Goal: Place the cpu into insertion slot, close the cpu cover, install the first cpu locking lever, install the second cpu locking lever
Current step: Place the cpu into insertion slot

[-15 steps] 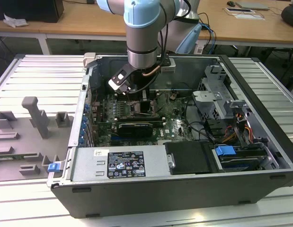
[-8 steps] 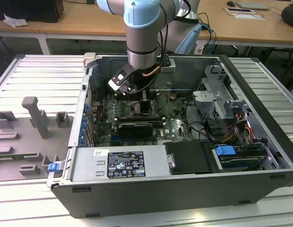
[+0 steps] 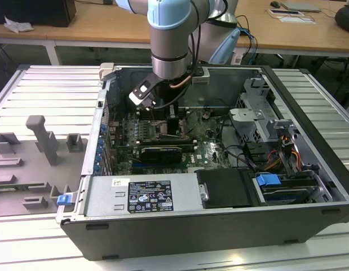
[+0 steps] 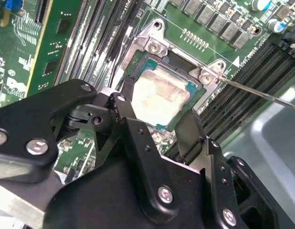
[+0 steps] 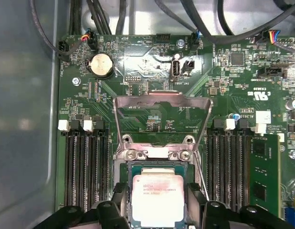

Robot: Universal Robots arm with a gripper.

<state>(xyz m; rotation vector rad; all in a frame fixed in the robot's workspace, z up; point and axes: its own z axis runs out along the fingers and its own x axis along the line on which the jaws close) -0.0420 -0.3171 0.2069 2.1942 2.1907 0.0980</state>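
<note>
Has the cpu (image 5: 158, 198) down in the insertion slot (image 5: 159, 165), squared to the metal rim; cannot tell whether fully seated on the contacts. Straddles it, by the look of both wrist views, with the open fingers (image 4: 190, 131) of the gripper (image 4: 156, 106), at three and nine o'clock on the chip, taking the cover hinge as twelve. Leaves the pale metal top bare between them. At twelve, shows the cpu cover (image 5: 161, 100) swung up and back on its hinge, window frame standing open, well clear of the chip. From about one o'clock, shows a thin lever rod (image 4: 261, 93) loose and slanting out over the memory slots (image 5: 223, 176) at three; matching slots at nine. Farther out past twelve, a coin cell (image 5: 101, 64) and cabling; past three, a green card (image 5: 266, 176). In the exterior view, has the arm (image 3: 171, 51) reaching straight down into the open computer case (image 3: 180, 237), toward ten o'clock of its middle, with a grey fixture tray (image 3: 42, 135) outside at nine.

Judged step: the first, placing the chip, near its end; cover not yet closed, no lever latched so far as shown. Calls, from here, for a straight lift, so as not to drag or tilt the chip out of the socket, and for keeping clear of the raised frame at twelve.
</note>
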